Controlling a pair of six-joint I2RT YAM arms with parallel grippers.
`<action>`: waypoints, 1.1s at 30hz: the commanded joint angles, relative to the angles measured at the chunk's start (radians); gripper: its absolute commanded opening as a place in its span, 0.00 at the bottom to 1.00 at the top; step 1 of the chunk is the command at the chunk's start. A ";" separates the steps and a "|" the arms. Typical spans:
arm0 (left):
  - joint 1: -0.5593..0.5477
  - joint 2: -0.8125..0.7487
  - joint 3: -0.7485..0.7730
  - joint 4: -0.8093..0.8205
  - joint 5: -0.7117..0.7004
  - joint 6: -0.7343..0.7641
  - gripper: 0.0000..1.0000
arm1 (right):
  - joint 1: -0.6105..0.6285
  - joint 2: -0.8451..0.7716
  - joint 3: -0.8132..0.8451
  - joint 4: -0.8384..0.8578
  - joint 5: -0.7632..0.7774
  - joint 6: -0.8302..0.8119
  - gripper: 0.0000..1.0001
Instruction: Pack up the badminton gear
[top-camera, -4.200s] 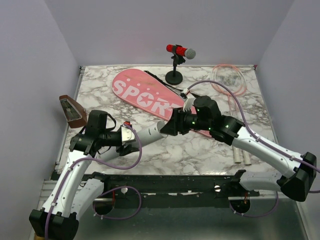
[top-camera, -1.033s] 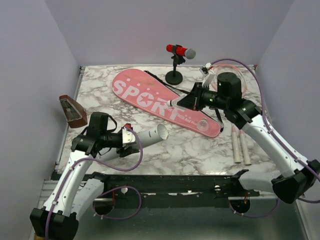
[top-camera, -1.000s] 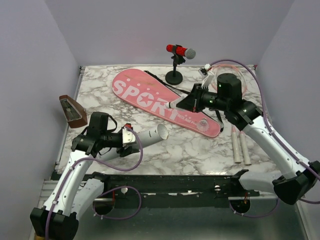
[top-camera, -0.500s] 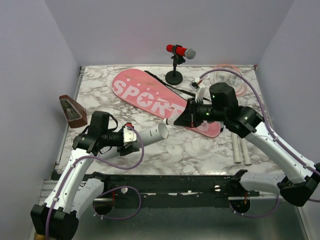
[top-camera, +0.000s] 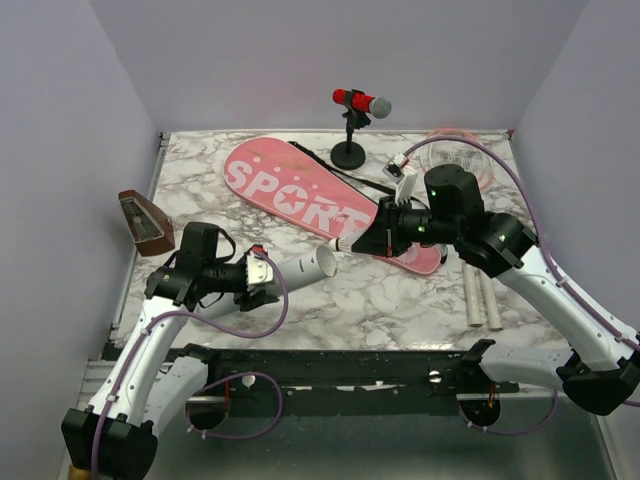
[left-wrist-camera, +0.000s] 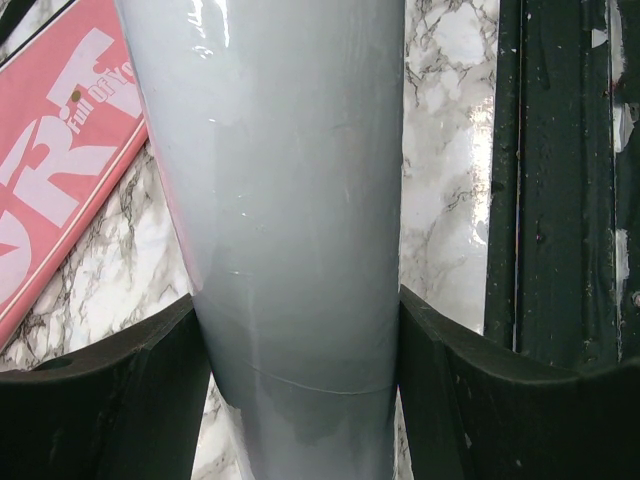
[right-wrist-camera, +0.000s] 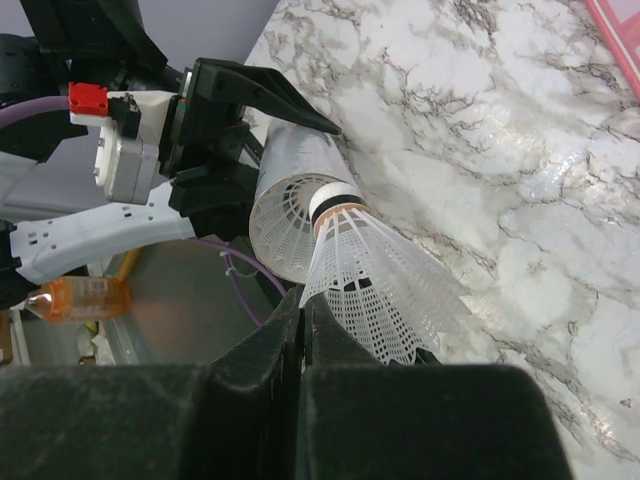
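My left gripper (top-camera: 266, 276) is shut on the long white tube (top-camera: 300, 268), holding it well above the table with its open mouth (right-wrist-camera: 290, 230) toward the right arm. Both black fingers (left-wrist-camera: 120, 390) press the tube's sides (left-wrist-camera: 300, 200). My right gripper (top-camera: 352, 243) is shut on the skirt edge of a white shuttlecock (right-wrist-camera: 375, 275), whose cork tip sits at the tube's mouth. Another shuttlecock shows inside the tube. The pink SPORT bag (top-camera: 320, 200) lies diagonally behind. Two pink rackets (top-camera: 455, 160) lie at the back right, their white handles (top-camera: 482, 300) pointing toward me.
A red microphone on a black stand (top-camera: 352, 125) stands behind the bag. A small brown wedge-shaped box (top-camera: 145, 222) sits off the table's left edge. The bag's black strap (top-camera: 345, 178) trails along its far side. A black rail (top-camera: 330, 362) runs along the near edge.
My right arm has swung from the back right toward the near left, carrying the shuttlecock up to the tube's mouth. The left arm and tube have stayed put.
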 joint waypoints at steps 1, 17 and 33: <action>-0.001 -0.009 0.015 0.023 0.014 0.014 0.54 | 0.012 -0.008 -0.013 -0.028 -0.058 -0.027 0.07; -0.001 -0.006 0.032 -0.017 0.023 0.061 0.54 | 0.064 0.073 -0.006 -0.029 -0.136 -0.082 0.11; -0.009 -0.041 0.046 -0.141 0.059 0.175 0.55 | 0.155 0.183 0.019 0.098 -0.105 -0.047 0.15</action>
